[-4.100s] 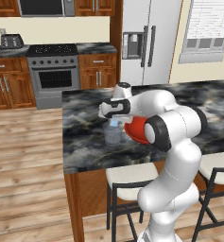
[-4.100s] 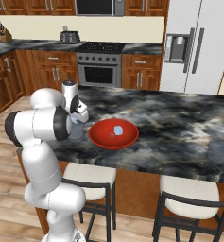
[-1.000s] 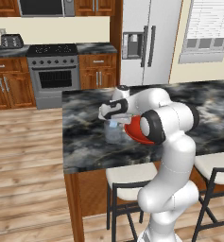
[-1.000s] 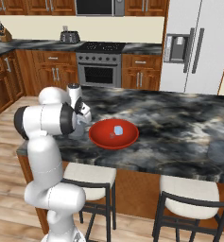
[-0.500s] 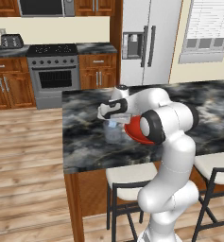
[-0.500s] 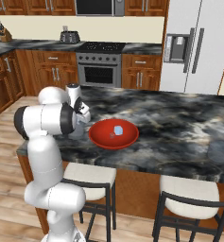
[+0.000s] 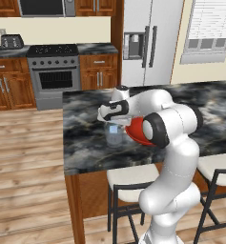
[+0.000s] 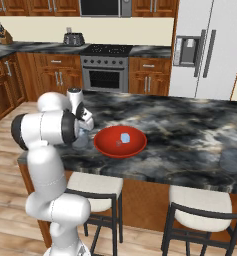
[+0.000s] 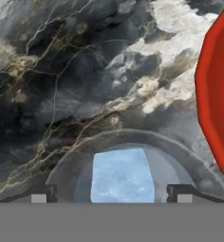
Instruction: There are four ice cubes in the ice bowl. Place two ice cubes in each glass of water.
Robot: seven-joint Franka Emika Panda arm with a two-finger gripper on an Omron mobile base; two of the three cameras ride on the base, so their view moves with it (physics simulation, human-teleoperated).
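My gripper [image 9: 111, 196] hangs open just above a clear glass of water [image 9: 132, 138], its fingertips [image 9: 42, 194] spread to either side. A pale blue ice cube [image 9: 120, 177] sits free inside that glass, touching neither finger. In the left base view the gripper [image 7: 109, 117] is over the same glass [image 7: 114, 136] near the island's front left. The red ice bowl [image 8: 120, 142] stands right beside it with an ice cube [image 8: 125, 137] in it. A second glass [image 8: 233, 161] stands far to the right on the counter.
The dark marble island [image 7: 86, 138] has stools [image 8: 92, 186] tucked under its near edge. A stove [image 7: 55, 71] and a fridge [image 7: 145, 40] stand along the back wall. My white arm [image 7: 169, 128] covers part of the bowl in the left base view.
The arm stays in place over the glass. The jaws have spread wide and the ice cube has been let go into the glass.
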